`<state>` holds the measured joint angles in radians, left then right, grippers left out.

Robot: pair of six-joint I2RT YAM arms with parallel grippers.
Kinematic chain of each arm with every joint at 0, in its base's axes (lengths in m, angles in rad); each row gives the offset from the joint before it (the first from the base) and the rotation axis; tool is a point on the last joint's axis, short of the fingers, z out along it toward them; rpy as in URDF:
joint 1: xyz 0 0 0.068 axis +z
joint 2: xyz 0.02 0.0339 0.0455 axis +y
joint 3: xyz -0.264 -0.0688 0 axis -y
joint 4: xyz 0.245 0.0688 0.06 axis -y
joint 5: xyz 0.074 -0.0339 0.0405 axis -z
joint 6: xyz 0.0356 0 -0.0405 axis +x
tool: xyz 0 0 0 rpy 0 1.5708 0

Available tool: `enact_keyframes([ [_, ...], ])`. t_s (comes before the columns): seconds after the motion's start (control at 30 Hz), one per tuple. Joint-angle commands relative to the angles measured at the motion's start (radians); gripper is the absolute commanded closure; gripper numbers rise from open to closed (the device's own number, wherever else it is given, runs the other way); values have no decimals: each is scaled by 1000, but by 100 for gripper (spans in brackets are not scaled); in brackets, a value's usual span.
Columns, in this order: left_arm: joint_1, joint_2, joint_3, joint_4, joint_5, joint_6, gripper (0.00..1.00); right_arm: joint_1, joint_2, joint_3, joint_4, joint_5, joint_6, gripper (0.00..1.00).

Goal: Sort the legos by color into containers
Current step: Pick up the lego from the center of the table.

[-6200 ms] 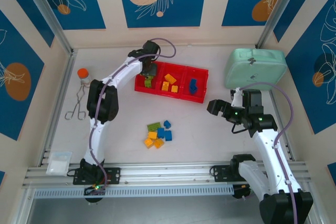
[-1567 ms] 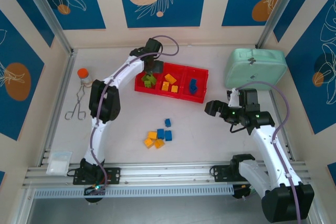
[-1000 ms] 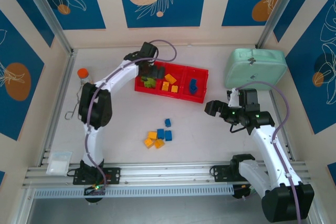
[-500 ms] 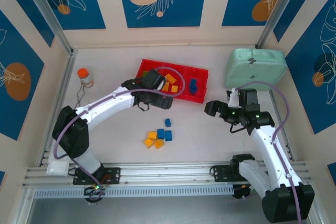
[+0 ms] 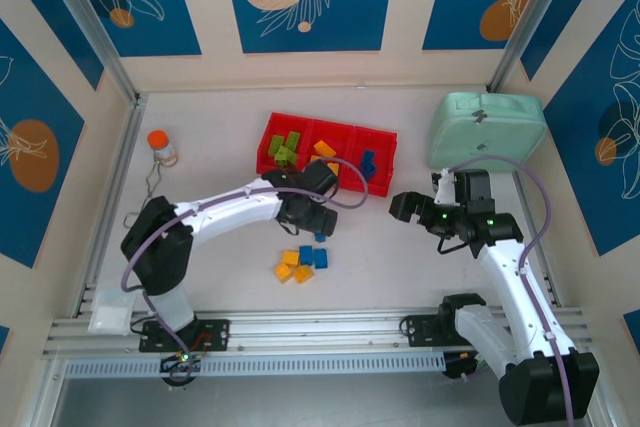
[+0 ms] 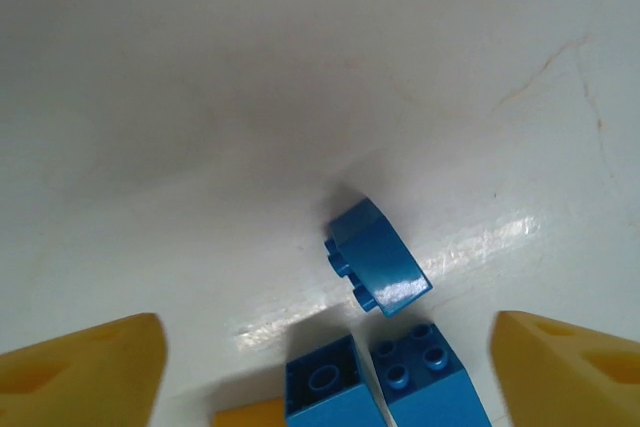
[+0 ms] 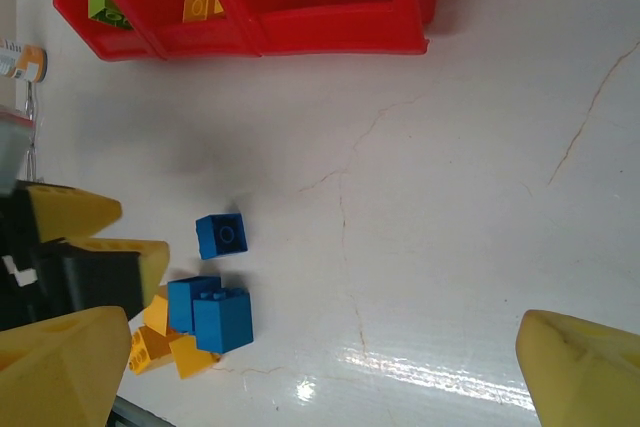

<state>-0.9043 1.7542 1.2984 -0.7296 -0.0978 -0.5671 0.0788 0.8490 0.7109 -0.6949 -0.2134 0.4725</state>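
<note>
Just ahead of the wide-spread left gripper, a tilted blue lego is seen; the right gripper is likewise held parted, well apart from it.

a mint-green rounded case sits at the far right of the pale surface. an orange-capped bottle stands at the far left, with metal tongs just nearer. a clear plastic bag lies at the near-left edge.

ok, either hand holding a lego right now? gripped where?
Nothing is held. The left hand hangs open over a blue lego lying on the table; the right hand is open and empty.
</note>
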Motion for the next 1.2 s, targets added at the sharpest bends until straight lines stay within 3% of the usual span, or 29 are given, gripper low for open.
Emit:
enact_keyframes([
  [0.0, -13, 46, -3, -11, 35, -60, 23, 5, 0, -11, 8, -15, 11, 1],
  [0.33, -15, 122, 25, -14, 38, -76, 27, 5, -5, -12, 9, -22, 12, 1],
  [0.7, -13, 217, 73, -2, 68, -73, 40, 13, -8, -13, 8, -17, 12, 1],
  [1.17, -5, 223, 69, 7, 50, -69, 54, 13, -3, -12, 9, -15, 11, 1],
])
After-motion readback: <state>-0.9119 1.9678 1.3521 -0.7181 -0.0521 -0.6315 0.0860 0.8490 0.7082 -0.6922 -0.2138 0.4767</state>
